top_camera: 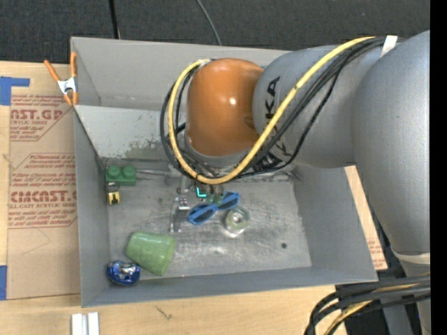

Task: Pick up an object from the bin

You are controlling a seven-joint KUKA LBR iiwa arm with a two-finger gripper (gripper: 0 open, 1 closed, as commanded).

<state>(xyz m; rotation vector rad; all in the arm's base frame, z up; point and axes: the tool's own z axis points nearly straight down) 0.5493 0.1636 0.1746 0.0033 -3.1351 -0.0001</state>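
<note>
One camera above the bin (91, 187), looking down.
It sits fairly close, tilted a little so the far and left walls show their inner faces; the arm (349, 103) reaches in from the right.

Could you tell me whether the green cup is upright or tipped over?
Tipped over: the green cup lies on its side on the bin floor.

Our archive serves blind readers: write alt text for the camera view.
A grey arm with an orange wrist cover reaches into a grey bin, its end effector low beside a blue plastic thing and a clear round piece mid-bin. Left of them lie a green block, a green cup on its side and a blue ball.
</note>
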